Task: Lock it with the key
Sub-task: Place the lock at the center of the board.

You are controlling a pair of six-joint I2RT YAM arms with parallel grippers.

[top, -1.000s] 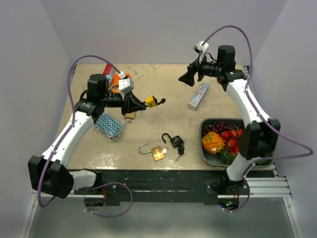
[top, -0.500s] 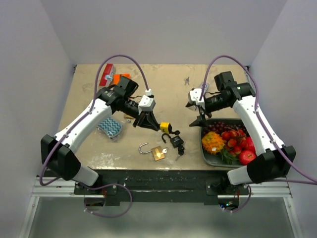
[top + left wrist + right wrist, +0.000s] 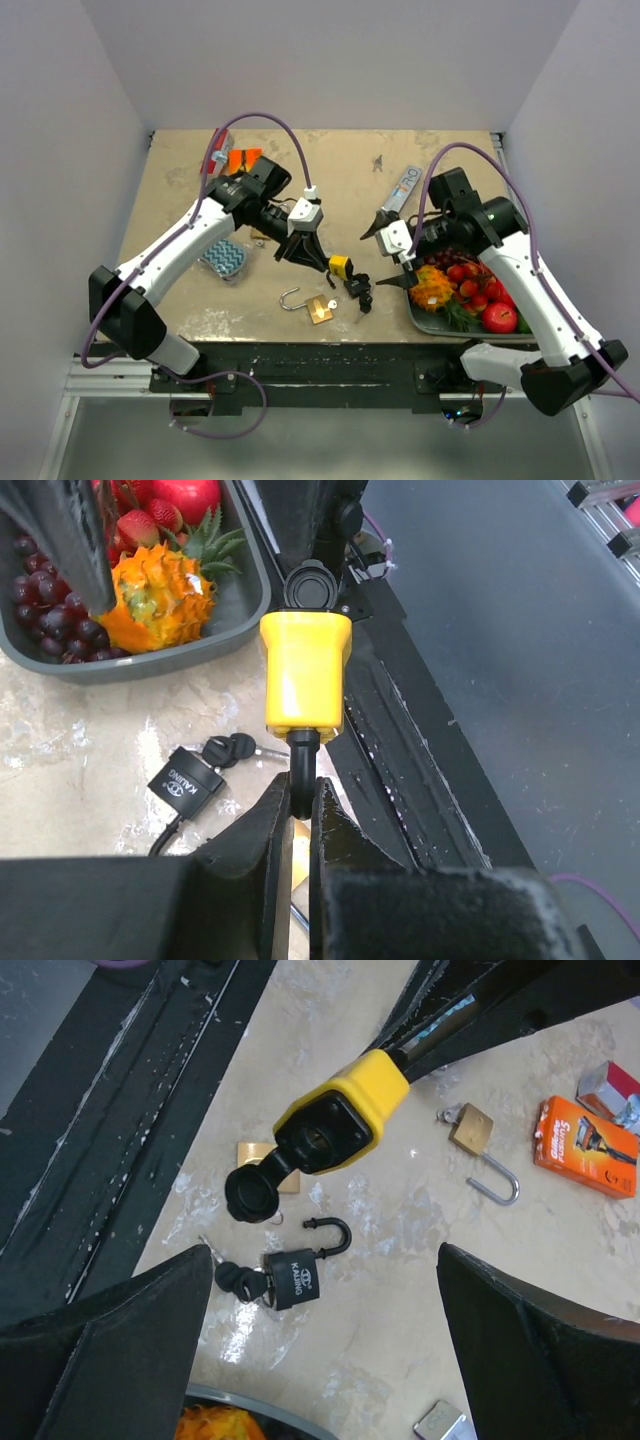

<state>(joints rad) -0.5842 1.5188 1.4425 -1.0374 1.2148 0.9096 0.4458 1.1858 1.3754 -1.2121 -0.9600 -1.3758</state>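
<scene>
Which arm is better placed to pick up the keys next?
Right, likely: the right gripper is open and free near the keys, while the left gripper is shut on the yellow padlock.

Pretty sure I'm driving a robotics lab cell here: plain pale enclosure walls (image 3: pixel 100 80), scuffed beige tabletop (image 3: pixel 330 160), silver aluminium extrusion rails (image 3: pixel 540 375) up front.

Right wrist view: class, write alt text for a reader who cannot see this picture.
A yellow padlock, held by its shackle in the left gripper, points its keyhole at the camera, a black cap hanging open beside it. Below on the table lies an open black padlock with keys; the right gripper stands open.
</scene>
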